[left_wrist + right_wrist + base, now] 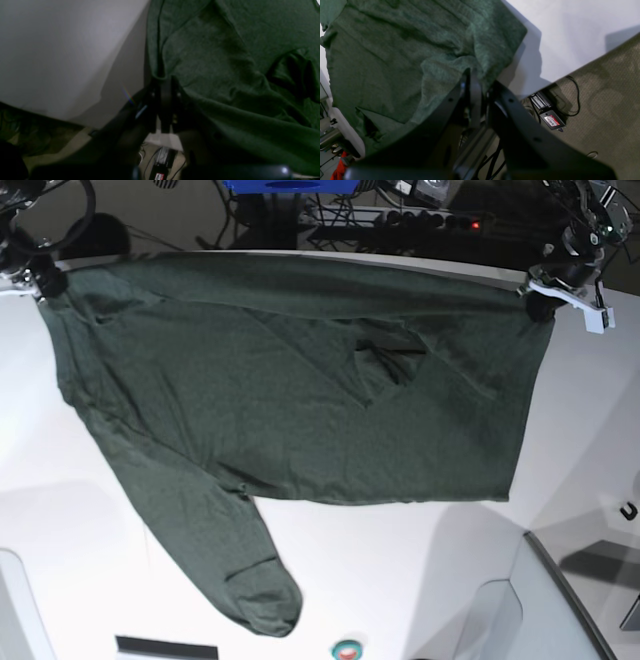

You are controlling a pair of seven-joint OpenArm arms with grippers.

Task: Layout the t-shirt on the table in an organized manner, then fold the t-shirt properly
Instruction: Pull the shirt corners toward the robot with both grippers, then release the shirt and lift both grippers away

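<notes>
Here both tools (pixel 165 85) (pixel 476 82) pinch the t-shirt (pixel 300 390) taut.

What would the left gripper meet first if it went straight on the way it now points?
The t-shirt itself: the left gripper is shut on its edge, and the cloth lies directly ahead. Beyond that, probably the table, though depth is unclear.

Base cam overhead, far; both wrist cams close, all sharing t-shirt (pixel 300 400).

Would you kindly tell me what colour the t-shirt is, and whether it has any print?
The t-shirt is plain dark green, no print visible; the base view shows it best.
</notes>
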